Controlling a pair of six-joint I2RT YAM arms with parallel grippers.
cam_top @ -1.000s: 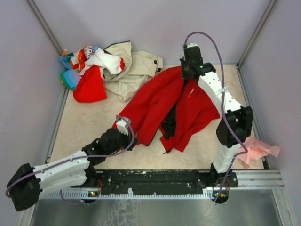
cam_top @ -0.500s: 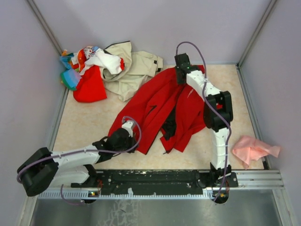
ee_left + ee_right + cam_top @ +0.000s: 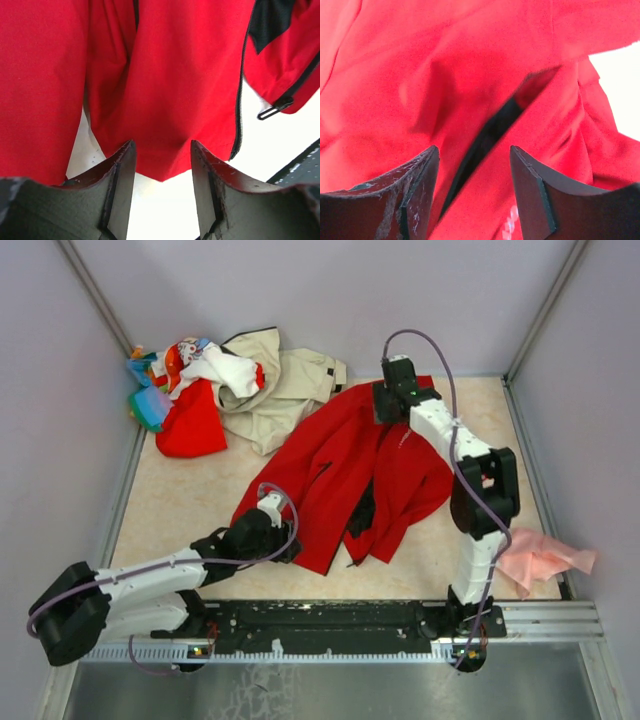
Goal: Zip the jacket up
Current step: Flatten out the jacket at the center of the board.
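Counter bare at frame left and lower centre; jacket lies mid-frame, lower hem at wide left claw, upper end under wide right claw.

The table is being watched from high above its near edge, looking down. The jacket is being filmed close up by both wrist cameras and shared by all three views.
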